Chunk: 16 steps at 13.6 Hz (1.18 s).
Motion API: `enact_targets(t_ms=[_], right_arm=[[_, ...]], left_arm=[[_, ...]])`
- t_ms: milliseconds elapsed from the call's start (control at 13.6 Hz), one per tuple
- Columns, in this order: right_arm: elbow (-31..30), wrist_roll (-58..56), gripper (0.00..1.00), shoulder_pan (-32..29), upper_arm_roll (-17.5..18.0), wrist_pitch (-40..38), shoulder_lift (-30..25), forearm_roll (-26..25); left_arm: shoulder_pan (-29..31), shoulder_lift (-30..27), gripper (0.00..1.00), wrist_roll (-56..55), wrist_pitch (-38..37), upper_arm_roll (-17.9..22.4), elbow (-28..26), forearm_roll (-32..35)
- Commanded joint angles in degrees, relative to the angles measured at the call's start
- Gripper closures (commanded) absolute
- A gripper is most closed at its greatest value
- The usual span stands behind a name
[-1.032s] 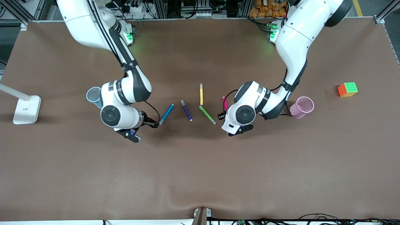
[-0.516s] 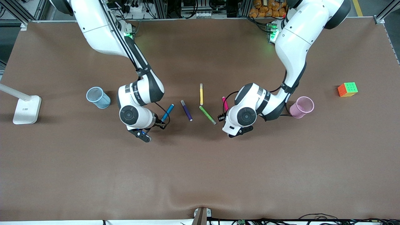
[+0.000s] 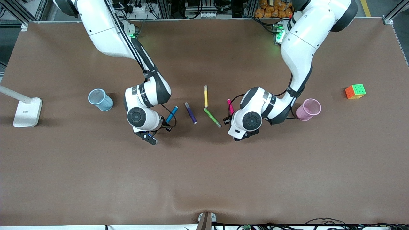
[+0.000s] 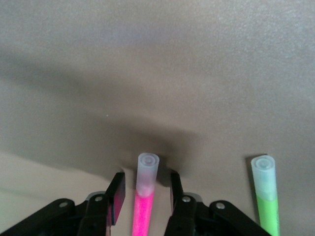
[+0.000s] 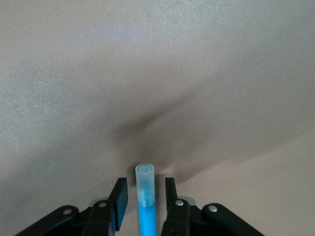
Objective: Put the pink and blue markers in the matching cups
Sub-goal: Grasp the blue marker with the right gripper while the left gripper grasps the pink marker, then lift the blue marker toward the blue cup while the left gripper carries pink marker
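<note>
The pink marker (image 3: pixel 229 105) lies flat on the table, and its pale end (image 4: pixel 147 169) sits between the fingers of my left gripper (image 3: pixel 227 120) (image 4: pixel 146 179). That gripper is open, with a gap on each side of the marker. My right gripper (image 3: pixel 167 126) (image 5: pixel 145 184) straddles the blue marker (image 3: pixel 172 114) (image 5: pixel 146 216) the same way: open, touching neither side. The light blue cup (image 3: pixel 100 99) stands upright toward the right arm's end of the table. Close beside the left arm's wrist stands the pink cup (image 3: pixel 308 109).
Between the two task markers lie a dark purple marker (image 3: pixel 190 112), a yellow marker (image 3: pixel 205 95) and a green marker (image 3: pixel 212 117) (image 4: pixel 266 196). A colour cube (image 3: pixel 355 91) sits toward the left arm's end, a white lamp base (image 3: pixel 27 111) at the other end.
My right arm has slid toward the blue marker, uncovering the blue cup, and its gripper now straddles the marker's end. The left arm has barely moved.
</note>
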Motion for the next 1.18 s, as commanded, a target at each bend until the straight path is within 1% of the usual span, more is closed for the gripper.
enact_targets(t_ms=[0, 147, 221, 295, 368, 589, 737, 884, 1032, 1105], right_arm=[[0.1, 0.6, 0.61, 0.8, -0.5, 1.1, 1.2, 0.8], [0.0, 0.6, 0.62, 0.9, -0.5, 1.8, 1.4, 0.7], [0.0, 0.6, 0.78, 1.1, -0.5, 1.8, 1.4, 0.8], [0.0, 0.7, 1.00, 1.2, -0.5, 1.8, 1.4, 0.8], [0.1, 0.6, 1.00, 1.2, -0.5, 1.7, 1.4, 0.8], [0.1, -0.1, 1.00, 0.2, -0.5, 1.0, 0.9, 0.7], [0.7, -0.2, 1.00, 0.2, -0.5, -0.9, 0.4, 0.7], [0.7, -3.6, 1.00, -1.3, -0.7, -3.4, -2.9, 0.6], [0.7, -8.6, 1.00, -2.8, -1.1, -8.3, -6.6, -0.2], [0.7, -12.8, 1.00, -4.1, -1.9, -10.5, -9.2, -0.2]], left_arm=[[1.9, 1.0, 0.65, 0.5, 0.5, 0.0, 1.3, -4.7], [1.6, 0.9, 0.67, 1.7, 0.5, 0.0, 1.3, -5.4], [1.5, 1.1, 0.72, 1.8, 0.6, 0.0, 1.3, -5.3], [1.4, 1.1, 0.84, 2.0, 0.6, 0.1, 1.3, -5.1], [1.3, 1.1, 0.99, 2.3, 0.6, 0.1, 1.2, -5.0], [1.4, 1.0, 1.00, 2.3, 0.5, 0.1, 1.2, -4.7], [1.3, -0.2, 1.00, 2.1, -0.3, 0.4, 1.3, -4.4], [1.7, -3.9, 1.00, 1.3, -3.0, 0.5, 1.2, -1.7], [2.8, -8.7, 1.00, 0.6, -7.2, 0.4, 1.1, 2.1], [3.7, -10.7, 1.00, 0.7, -8.7, 0.4, 1.1, 3.7]])
